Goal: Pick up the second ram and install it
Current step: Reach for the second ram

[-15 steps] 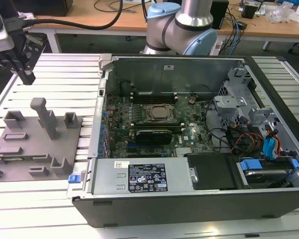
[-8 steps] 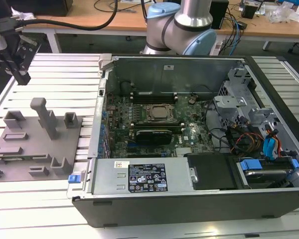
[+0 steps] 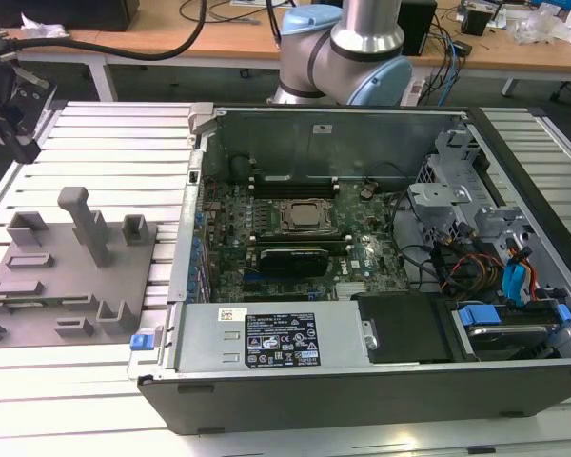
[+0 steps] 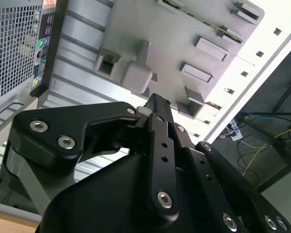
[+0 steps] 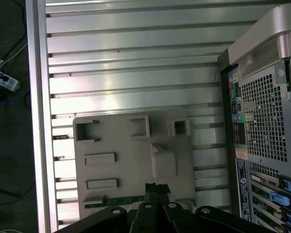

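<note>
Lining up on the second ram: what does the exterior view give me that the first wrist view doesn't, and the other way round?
Exterior view: the open case's inside, with motherboard, CPU socket and black card, and the arm's base joints behind it. First wrist view: the green second ram lying at the grey fixture plate's edge, close to the gripper, and the case's perforated rear panel. Shared: the fixture plate with its raised blocks, on the slatted table.

Open computer case [image 3: 362, 400] on slatted table [image 3: 105, 133]; grey fixture plate [image 3: 76, 286] beside it, exterior view's left. Arm [image 3: 347, 48] behind case.
</note>
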